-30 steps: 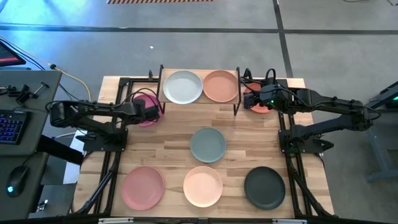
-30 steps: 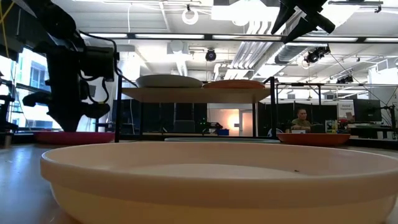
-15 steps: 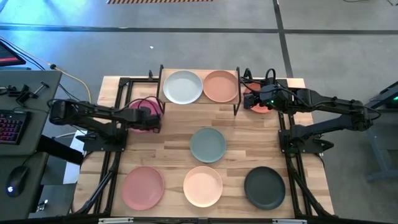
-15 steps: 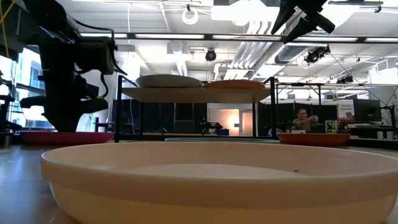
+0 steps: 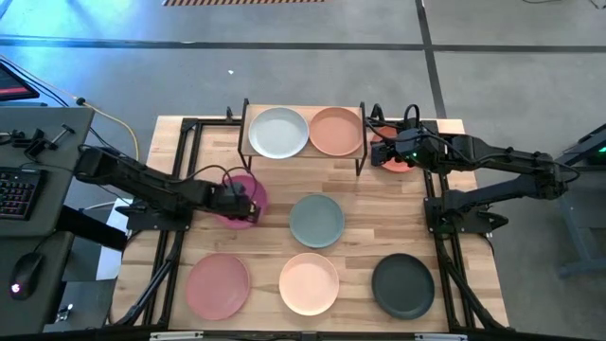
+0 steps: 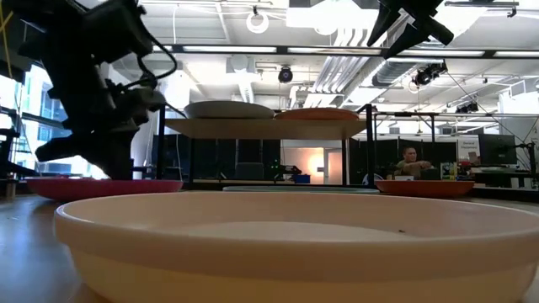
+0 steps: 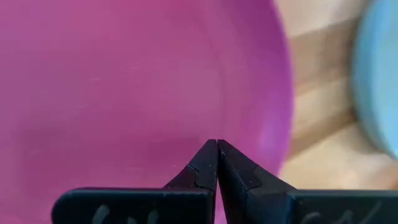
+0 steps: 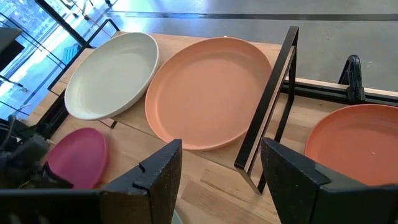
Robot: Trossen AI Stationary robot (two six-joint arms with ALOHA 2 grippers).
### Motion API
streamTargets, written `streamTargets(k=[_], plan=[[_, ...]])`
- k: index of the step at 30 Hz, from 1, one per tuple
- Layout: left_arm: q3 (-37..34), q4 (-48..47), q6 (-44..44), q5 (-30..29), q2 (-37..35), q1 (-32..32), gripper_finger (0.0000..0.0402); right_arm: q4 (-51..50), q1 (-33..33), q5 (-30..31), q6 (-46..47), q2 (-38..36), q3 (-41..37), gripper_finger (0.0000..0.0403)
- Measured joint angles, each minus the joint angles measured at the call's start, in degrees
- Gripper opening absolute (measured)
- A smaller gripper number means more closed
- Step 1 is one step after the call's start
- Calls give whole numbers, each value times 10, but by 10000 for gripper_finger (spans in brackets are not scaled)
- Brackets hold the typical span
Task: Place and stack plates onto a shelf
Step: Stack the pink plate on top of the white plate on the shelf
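Observation:
The hot pink plate [image 5: 252,189] lies flat on the table in front of the shelf's left end, and also shows in the low view [image 6: 101,187] and the left wrist view [image 7: 124,81]. My left gripper [image 5: 239,203] [image 7: 217,144] is shut and sits down inside it. The shelf [image 5: 305,153] [image 6: 269,126] carries the grey-white plate [image 5: 277,133] and the tan plate [image 5: 335,131]. My right gripper [image 5: 382,144] [image 8: 221,155] is open and hovers by the shelf's right end, above the orange plate [image 5: 396,159] [image 8: 354,143], touching nothing. My left gripper presses its shut fingertips [image 7: 208,155] onto the inner floor of the hot pink plate [image 7: 205,124]. It comes from above, slanting in from the table's left. The plate stays flat with its base on the table.
The grey-teal plate [image 5: 316,220] lies at the table's middle, just right of the pink one. Along the near edge lie the dusty pink [image 5: 217,285], cream-peach [image 5: 309,282] [image 6: 286,244] and black [image 5: 402,285] plates. A person [image 6: 410,160] sits far behind the table.
My left gripper has moved toward the table's near edge and right, away from the shelf's left side. The hot pink plate has slid along the table with it, from beside the shelf's left legs to a spot next to the grey-teal plate. My right arm has kept still.

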Motion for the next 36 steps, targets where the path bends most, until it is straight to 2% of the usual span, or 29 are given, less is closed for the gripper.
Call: streamTargets(k=[2,5,7,10,13,16,18,27,30,36], plan=[[3,26,-10,-3,9,-10,0,0,0,0,0,0,0,199],[33,-5,7,-4,3,-15,0,3,0,0,0,0,0,199],[75,-64,34,-10,-22,-15,0,4,0,0,0,0,0,199],[157,-213,69,-30,-63,-28,0,4,0,0,0,0,0,199],[198,-317,12,-87,-89,-83,0,4,0,0,0,0,0,199],[185,-337,-90,-145,-100,-154,3,4,0,0,-5,0,0,199],[166,-341,-164,-155,-99,-195,13,4,0,0,-6,0,0,199],[115,-443,-473,-91,-93,-319,110,4,0,13,-22,0,0,199],[105,-431,-485,-90,-93,-324,141,4,0,15,-28,0,0,199],[57,-374,-489,-86,-86,-290,183,4,0,15,-28,0,0,199]])
